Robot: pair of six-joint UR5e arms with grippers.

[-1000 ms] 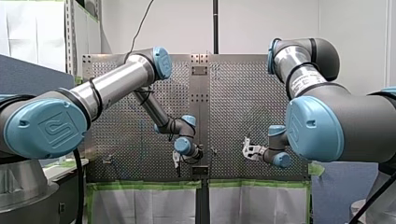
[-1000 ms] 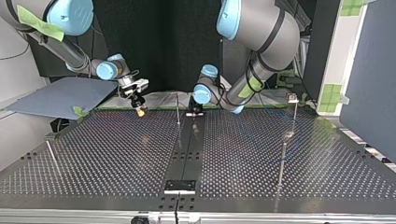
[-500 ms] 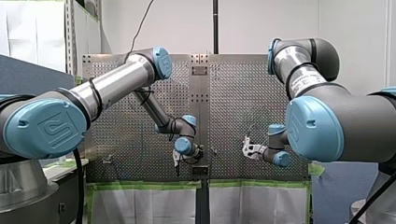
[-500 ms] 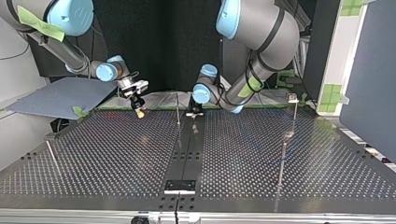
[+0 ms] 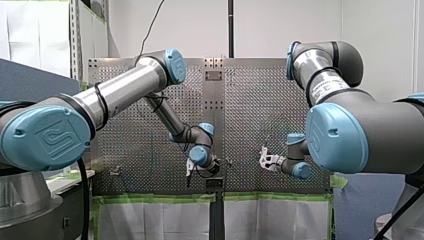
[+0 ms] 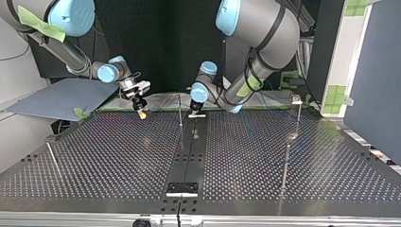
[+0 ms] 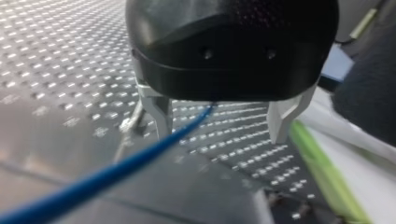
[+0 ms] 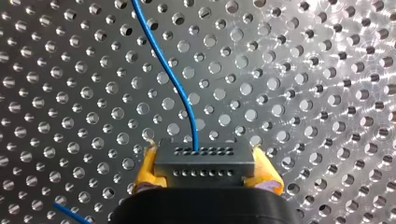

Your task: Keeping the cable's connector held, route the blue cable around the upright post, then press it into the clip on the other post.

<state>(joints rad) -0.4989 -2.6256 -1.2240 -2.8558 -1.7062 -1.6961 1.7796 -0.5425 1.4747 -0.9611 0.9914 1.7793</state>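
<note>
In the right wrist view my right gripper has its yellow pads shut on the grey connector block. The blue cable leaves the connector and curves away over the perforated table. My left gripper is open, and the blue cable runs loose through the gap, close to one metal finger. In the top view my left gripper hangs just right of a thin upright post. My right gripper is further left. A post carrying a clip stands at the right.
Another slim post stands at the top view's right front and one more at the left front. A black strip runs down the table's middle to a small plate. A blue-grey panel lies past the table's left edge.
My left wrist has shifted a little toward the top view's left, nearer the thin post. The right arm has stayed still with the connector.
</note>
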